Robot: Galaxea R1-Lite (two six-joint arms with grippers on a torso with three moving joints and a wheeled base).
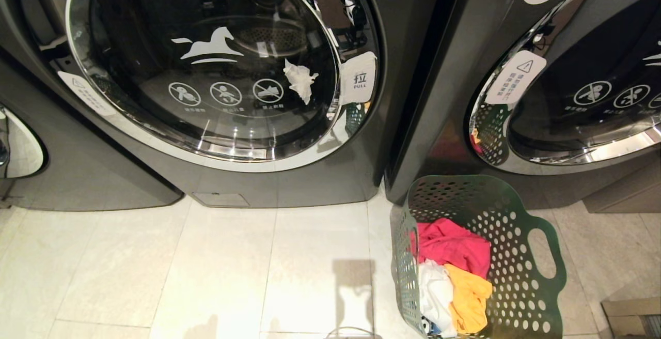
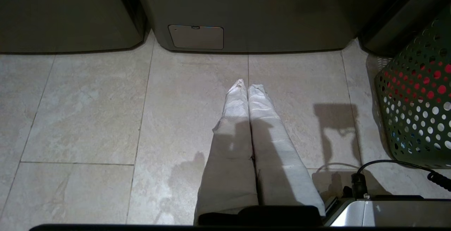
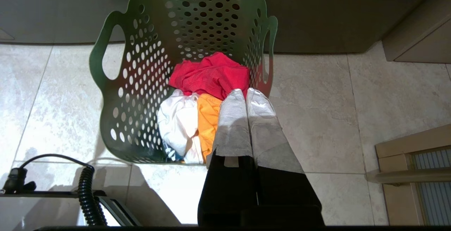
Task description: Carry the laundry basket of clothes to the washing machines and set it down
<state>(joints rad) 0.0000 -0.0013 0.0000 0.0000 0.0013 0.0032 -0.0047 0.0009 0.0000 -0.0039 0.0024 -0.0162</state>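
Note:
The dark green perforated laundry basket (image 1: 516, 277) (image 3: 148, 93) (image 2: 415, 111) stands on the tiled floor right before the two dark grey washing machines (image 1: 217, 86) (image 1: 568, 70). Inside lie the clothes: a pink-red garment (image 1: 454, 243) (image 3: 211, 76), a white one (image 1: 436, 292) (image 3: 178, 122) and a yellow-orange one (image 1: 469, 297) (image 3: 208, 118). My right gripper (image 3: 245, 91) is shut and empty, hovering above the basket's near rim. Over bare floor to the basket's left hangs my left gripper (image 2: 247, 85), shut on nothing. Neither arm shows in the head view.
A white scrap of tissue (image 1: 300, 80) sticks on the left machine's glass door. A wooden frame (image 1: 632, 318) sits at the lower right, beside the basket. Pale floor tiles (image 1: 206, 266) stretch left of the basket. My base's cable (image 2: 387, 164) lies near.

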